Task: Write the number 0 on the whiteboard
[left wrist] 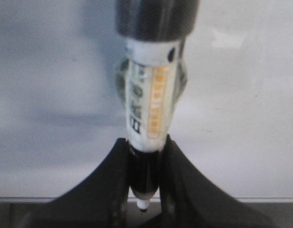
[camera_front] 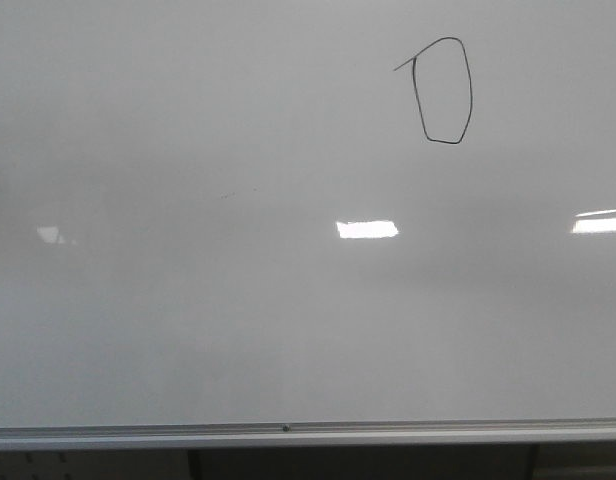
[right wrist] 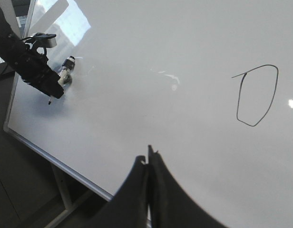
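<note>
The number 0 (camera_front: 446,91) is a thin black outline with a short tail stroke, at the upper right of the whiteboard (camera_front: 238,300). It also shows in the right wrist view (right wrist: 256,95). My left gripper (left wrist: 144,147) is shut on a white marker (left wrist: 149,109) with an orange label; its tip points away from the camera. In the right wrist view the left gripper (right wrist: 53,88) with the marker hovers near the board's far left edge, away from the 0. My right gripper (right wrist: 148,159) is shut and empty, in front of the whiteboard (right wrist: 151,104). Neither gripper shows in the front view.
A silver rail (camera_front: 288,432) runs along the board's lower edge, with dark stand legs (camera_front: 193,463) below. Bright light glares (camera_front: 367,229) sit on the board. In the right wrist view the board's rail (right wrist: 56,164) and stand (right wrist: 63,190) show.
</note>
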Robot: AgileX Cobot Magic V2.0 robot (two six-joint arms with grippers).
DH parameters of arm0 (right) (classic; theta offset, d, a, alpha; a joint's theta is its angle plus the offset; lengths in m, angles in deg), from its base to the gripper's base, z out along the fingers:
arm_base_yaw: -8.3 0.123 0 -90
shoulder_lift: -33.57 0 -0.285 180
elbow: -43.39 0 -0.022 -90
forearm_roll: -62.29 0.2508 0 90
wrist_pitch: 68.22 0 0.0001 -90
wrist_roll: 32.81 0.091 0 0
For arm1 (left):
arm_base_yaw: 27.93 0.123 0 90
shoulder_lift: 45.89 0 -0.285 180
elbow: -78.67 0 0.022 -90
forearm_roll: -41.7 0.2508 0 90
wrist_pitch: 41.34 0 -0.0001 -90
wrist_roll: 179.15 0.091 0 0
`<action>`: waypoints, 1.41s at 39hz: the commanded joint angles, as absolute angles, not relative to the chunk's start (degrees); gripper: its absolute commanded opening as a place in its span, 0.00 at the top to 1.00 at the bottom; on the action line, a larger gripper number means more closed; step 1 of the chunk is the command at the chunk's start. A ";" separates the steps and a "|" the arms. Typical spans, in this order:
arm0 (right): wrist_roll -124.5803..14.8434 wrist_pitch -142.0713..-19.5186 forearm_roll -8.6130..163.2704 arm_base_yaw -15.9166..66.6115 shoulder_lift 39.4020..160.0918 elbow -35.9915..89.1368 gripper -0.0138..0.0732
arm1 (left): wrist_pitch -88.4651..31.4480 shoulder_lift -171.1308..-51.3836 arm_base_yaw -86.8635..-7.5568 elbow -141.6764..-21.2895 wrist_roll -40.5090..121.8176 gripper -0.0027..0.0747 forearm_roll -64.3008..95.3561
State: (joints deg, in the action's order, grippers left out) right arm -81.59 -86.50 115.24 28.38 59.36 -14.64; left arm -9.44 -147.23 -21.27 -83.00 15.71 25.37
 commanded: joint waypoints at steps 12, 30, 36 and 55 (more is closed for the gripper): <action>-82.20 -83.89 116.62 28.10 59.71 -13.15 0.92 | -17.91 -147.08 -22.27 -84.78 17.01 0.50 24.13; -82.20 -83.89 116.62 28.10 59.71 -13.15 0.92 | -12.05 -139.02 -22.27 -84.63 17.01 0.19 26.41; -82.20 -83.89 116.62 28.10 59.71 -13.15 0.92 | -12.11 -130.36 -22.27 -81.54 17.01 0.19 26.70; -82.20 -83.95 116.67 28.10 59.71 -13.15 0.92 | -23.39 -93.13 -22.27 -59.17 17.01 0.57 25.36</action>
State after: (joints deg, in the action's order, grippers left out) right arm -81.59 -86.50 115.24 28.38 59.36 -14.64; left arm -18.45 -99.88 -21.99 -60.82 17.06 26.44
